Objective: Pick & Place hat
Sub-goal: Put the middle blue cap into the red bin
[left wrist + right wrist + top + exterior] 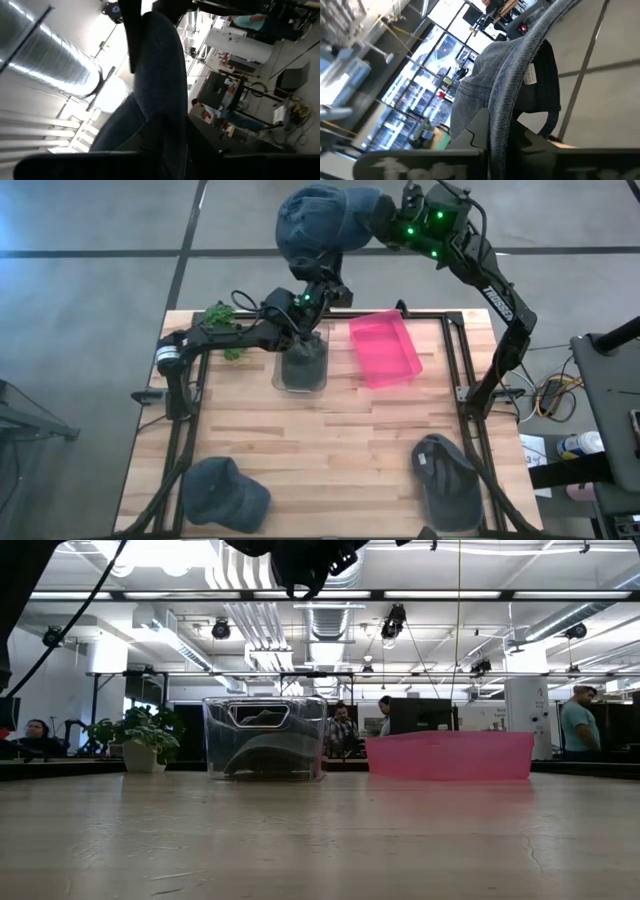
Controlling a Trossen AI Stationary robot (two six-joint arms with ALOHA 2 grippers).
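Up at the top centre of the high view, the right arm had the blue denim cap (318, 220) lifted well above the table. Going left to right: a dark grey cap (226, 492) lay at the lower left of the wooden table (330, 440), and a small green potted plant (224, 320) sat at the upper left. The left gripper (322, 278) reached up from beside the clear plastic bin (303, 365), which already held a dark cap, and its fingers were still part open around the lower edge of the raised denim cap. To the right of the bin sat the pink plastic tray (385, 348). Another dark grey cap (448, 480) lay at the lower right. The right gripper (385, 225) was clamped tight on the denim cap's right side, at the top of the frame.
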